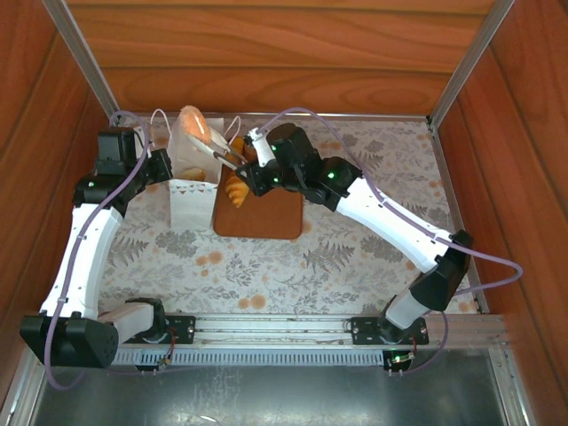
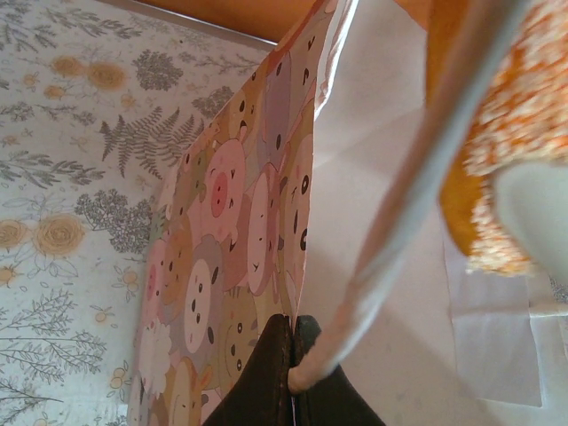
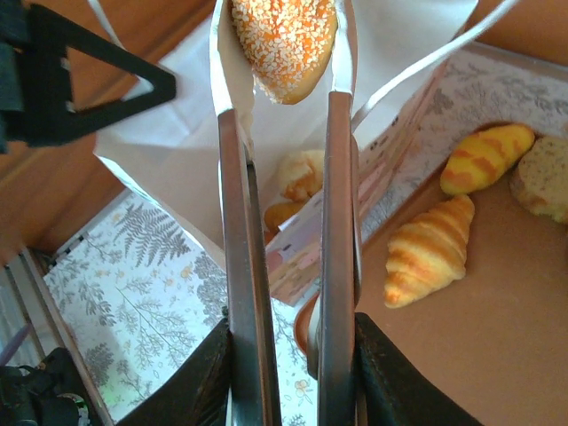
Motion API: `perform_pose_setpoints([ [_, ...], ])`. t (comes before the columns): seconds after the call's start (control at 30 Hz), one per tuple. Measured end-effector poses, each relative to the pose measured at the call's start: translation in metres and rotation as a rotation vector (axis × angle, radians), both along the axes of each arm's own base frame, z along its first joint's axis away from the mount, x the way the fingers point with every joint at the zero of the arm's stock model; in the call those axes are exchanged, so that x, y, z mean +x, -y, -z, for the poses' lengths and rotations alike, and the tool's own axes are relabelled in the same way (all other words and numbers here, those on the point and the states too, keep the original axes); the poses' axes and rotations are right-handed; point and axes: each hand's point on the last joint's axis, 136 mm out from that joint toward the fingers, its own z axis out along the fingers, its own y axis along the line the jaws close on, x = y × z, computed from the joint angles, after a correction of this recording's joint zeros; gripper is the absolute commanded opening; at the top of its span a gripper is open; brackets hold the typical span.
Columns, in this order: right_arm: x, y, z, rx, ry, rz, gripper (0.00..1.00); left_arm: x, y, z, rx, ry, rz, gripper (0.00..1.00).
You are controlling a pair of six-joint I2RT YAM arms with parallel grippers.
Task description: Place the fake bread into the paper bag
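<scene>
Top external, table (image 1: 373, 231): a floral cloth is laid over it; the work is gathered toward 10 o'clock of the surface.
tray (image 1: 266, 222): flat brown rectangle, set just at 3 o'clock of the bag; whether the two touch cannot be told.
paper bag (image 1: 188, 200): stood upright with its mouth open upward, and gripped at its 9 o'clock wall.
left gripper (image 2: 291, 373): the jaws are pressed fully together on the bag's patterned wall, beside a cord handle (image 2: 426, 177); the mouth is judged to be kept open by this pinch.
right gripper (image 3: 282, 53): a pair of metal tongs is held, its long arms clamped on a sprinkled roll (image 3: 284, 31), which is held over the open mouth and not yet let go.
in the bag: at least two golden pastries (image 3: 297, 177) are seen at the bottom in the right wrist view; a firm count cannot be made.
on the tray: a croissant (image 3: 430, 253), a striped roll (image 3: 488, 158) and a dull slice (image 3: 543, 177) are laid at 4, 2 and 3 o'clock of the bag mouth.
unclear: a rounded brown edge is glimpsed at 6 o'clock under the right arm of the tongs; it cannot be identified.
progress: roughly halfway is judged; some pieces are bagged, one is poised for release, and at least three are left to be fetched.
</scene>
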Motion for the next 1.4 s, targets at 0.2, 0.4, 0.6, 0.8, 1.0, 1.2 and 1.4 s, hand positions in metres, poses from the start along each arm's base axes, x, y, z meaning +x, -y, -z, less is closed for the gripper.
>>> perform_pose_setpoints([
  [0.2, 0.003, 0.001, 0.009, -0.038, -0.024, 0.016, 0.36, 0.000, 0.000, 0.000, -0.004, 0.000, -0.002, 0.00],
  [0.4, 0.005, 0.000, 0.008, -0.043, -0.026, 0.025, 0.45, 0.001, 0.000, 0.000, -0.005, 0.001, -0.004, 0.00],
  [0.6, 0.007, 0.002, 0.002, -0.046, -0.010, 0.040, 0.47, 0.001, 0.000, 0.000, -0.006, 0.001, -0.004, 0.00],
  [0.8, 0.008, 0.007, -0.003, -0.056, 0.009, 0.044, 0.45, 0.001, 0.000, 0.000, -0.009, 0.000, -0.005, 0.00],
  [1.0, -0.004, 0.027, -0.054, 0.021, 0.095, 0.042, 0.45, 0.002, 0.000, 0.001, -0.015, -0.001, -0.010, 0.00],
  [1.2, -0.019, 0.082, -0.122, 0.151, 0.224, 0.109, 0.45, 0.004, 0.000, 0.000, -0.020, 0.001, -0.016, 0.00],
  [1.4, -0.011, 0.137, -0.104, 0.139, 0.226, 0.244, 0.46, 0.006, 0.000, 0.004, -0.024, -0.003, -0.023, 0.00],
])
